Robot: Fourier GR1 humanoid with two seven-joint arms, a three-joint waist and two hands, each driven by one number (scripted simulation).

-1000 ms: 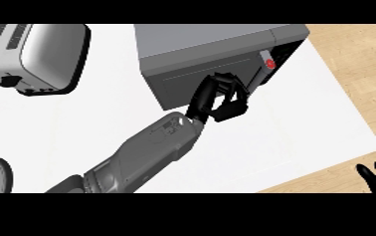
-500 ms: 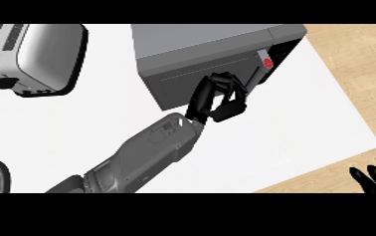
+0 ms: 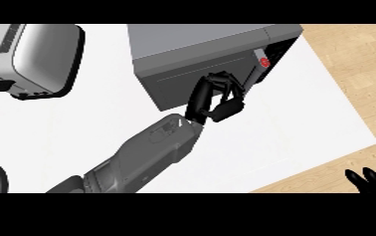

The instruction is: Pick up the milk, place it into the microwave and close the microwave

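Milk out of view, probably inside microwave (image 3: 213, 43). Door (image 3: 180, 80) looks closed or nearly so. Left hand (image 3: 214, 100) curled, empty, against door. Right hand (image 3: 361, 178) resting at lower right, fingers straight.

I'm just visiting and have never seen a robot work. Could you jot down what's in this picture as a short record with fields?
Microwave: grey box at the back of the counter, with a red spot on its door handle
Left hand: fingers curled, against the microwave's front
Right hand: resting open at the lower right edge
Milk: not in sight
Appliance: silver, at the left, partly cut off
Counter: white
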